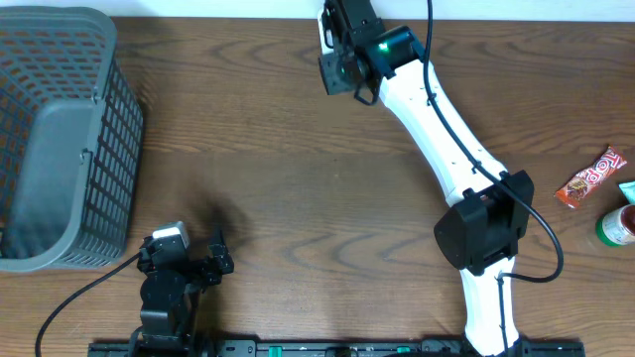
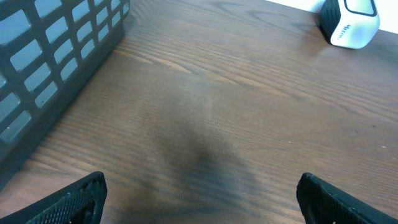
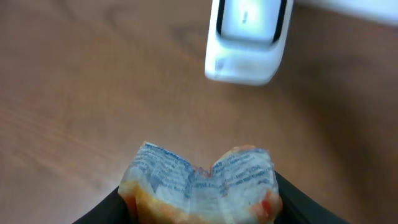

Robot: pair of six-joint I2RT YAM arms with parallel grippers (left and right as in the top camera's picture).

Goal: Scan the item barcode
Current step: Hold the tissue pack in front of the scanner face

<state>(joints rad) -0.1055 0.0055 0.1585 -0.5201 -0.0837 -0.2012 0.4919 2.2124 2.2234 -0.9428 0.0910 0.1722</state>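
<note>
**Where the Packet Sat, the Right Gripper Clamped It**

As the cameras caught it, stock on view was, by size:

1. Wooden table [image 1: 278, 149], brown, grain running across.
2. Grey plastic basket [image 1: 117, 149], lattice walls, at the table's left end; a grey lining showed inside it.
3. Right arm [image 1: 437, 129], white, stretched to the far edge at centre.
4. Left arm [image 1: 169, 293], black, low at the near left, well apart from the task's thing.
5. Left gripper [image 2: 199, 199], released: its two fingers stood wide at the bottom corners of the left wrist view, nothing between them, bare wood beneath.
6. Right gripper [image 3: 200, 208], clenched on the packet, a dark finger against each side.
7. Scanner [image 3: 249, 37], white with a pale, black-framed window, on the table just beyond the right gripper.
8. Packet [image 3: 199, 180], crumpled, orange-edged, white panel with blue print facing the camera; held off the wood, near the scanner, not touching it.
9. Red candy bar [image 1: 592, 178], flat at the right end.
10. Small green-and-red item [image 1: 617, 226], cut by the frame edge; kind not legible.
</note>
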